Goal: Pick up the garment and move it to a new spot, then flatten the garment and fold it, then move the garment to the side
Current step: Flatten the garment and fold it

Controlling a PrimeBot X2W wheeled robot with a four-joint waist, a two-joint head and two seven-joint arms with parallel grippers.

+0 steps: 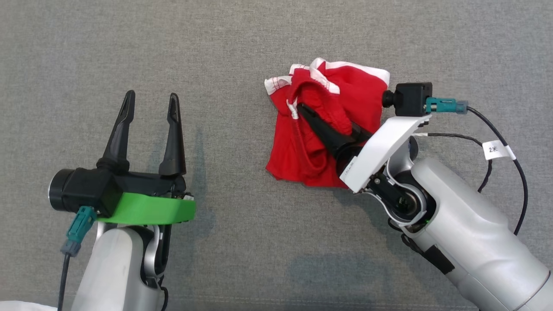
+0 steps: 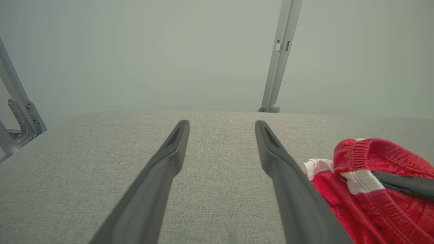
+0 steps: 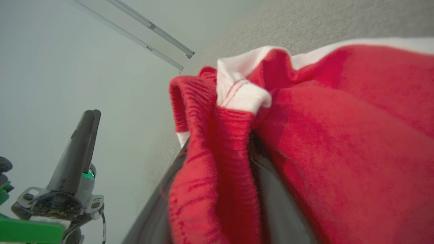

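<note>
The garment (image 1: 358,90) is a crumpled pair of red shorts with white trim, lying right of centre on the grey cloth surface (image 1: 259,52). My right gripper (image 1: 304,104) reaches into it from the lower right. One dark finger (image 1: 324,129) lies on top of the fabric and the other is hidden beneath a fold. In the right wrist view the garment's (image 3: 339,135) red elastic waistband stands bunched between my two fingers, which are set apart; I cannot tell whether they still pinch it. My left gripper (image 1: 151,95) rests to the left, open and empty, well clear of the garment (image 2: 379,156).
A black cable with a white tag (image 1: 497,150) loops off the right wrist. Grey metal frame posts (image 2: 279,57) stand beyond the surface's far edge, with a bracket (image 2: 20,115) at the left. A white scrap (image 1: 17,306) shows at the bottom left corner.
</note>
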